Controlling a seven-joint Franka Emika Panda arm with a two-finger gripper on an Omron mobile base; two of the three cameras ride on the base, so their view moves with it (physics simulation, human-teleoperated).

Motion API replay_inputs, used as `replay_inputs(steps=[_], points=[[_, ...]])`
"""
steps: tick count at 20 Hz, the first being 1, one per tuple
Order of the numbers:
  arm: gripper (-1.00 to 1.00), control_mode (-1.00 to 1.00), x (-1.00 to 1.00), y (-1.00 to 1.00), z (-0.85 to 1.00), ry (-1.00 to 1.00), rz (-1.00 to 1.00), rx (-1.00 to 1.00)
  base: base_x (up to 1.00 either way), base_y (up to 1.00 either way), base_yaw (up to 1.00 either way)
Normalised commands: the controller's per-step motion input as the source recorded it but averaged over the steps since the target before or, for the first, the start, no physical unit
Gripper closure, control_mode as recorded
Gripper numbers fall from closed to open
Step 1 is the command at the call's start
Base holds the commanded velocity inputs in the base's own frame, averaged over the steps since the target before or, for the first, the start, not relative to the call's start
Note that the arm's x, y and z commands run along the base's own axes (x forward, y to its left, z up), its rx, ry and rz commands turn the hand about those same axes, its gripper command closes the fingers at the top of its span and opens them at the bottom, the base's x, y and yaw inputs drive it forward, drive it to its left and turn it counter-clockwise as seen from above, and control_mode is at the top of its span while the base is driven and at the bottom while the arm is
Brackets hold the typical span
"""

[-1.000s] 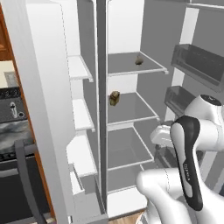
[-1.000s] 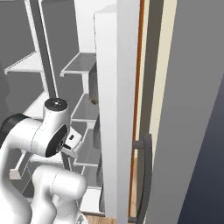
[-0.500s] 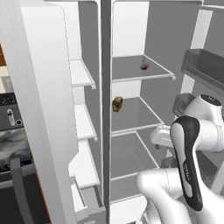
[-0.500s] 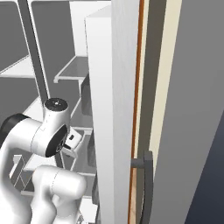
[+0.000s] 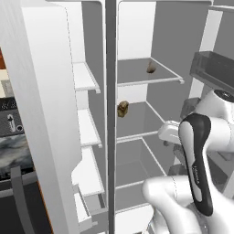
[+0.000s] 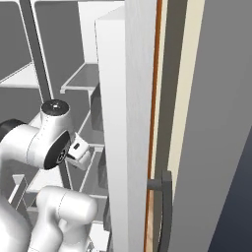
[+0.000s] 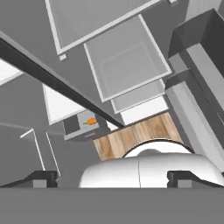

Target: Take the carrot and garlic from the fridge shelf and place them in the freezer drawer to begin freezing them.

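The garlic [image 5: 151,68], a small brown lump, rests near the back of the upper fridge shelf [image 5: 137,81] in the left base view. In the hand view, the orange carrot [image 7: 91,122] lies inside a small grey open box, the freezer drawer [image 7: 76,127], low beside the dark divider. My gripper [image 7: 113,178] is open with nothing between its dark fingertips [image 7: 43,177]. It points down, far from both the carrot and the garlic. The bent white arm [image 5: 196,155] stands in front of the fridge's right half.
A boxy tan-brown item [image 5: 122,109] sits on the middle shelf. A dark divider [image 5: 110,114] splits freezer from fridge. The open freezer door [image 5: 45,114] stands left, and door bins [image 5: 215,68] stand right. A door edge [image 6: 133,123] with a dark handle [image 6: 165,206] is close on the right. Wooden floor [image 7: 135,133] lies below.
The whole picture has shifted. The base has driven closer, so the fridge looms larger. The arm has risen a little and the gripper stays open.
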Motion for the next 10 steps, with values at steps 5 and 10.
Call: replay_inputs(steps=[5,10], points=[[-1.00,-1.00,0.45,0.00,0.98,-0.01,-0.29,-0.06,0.00,0.00,0.00],[-1.00,-1.00,0.27,-0.01,0.59,0.00,-0.24,-0.03,0.00,0.00,0.00]])
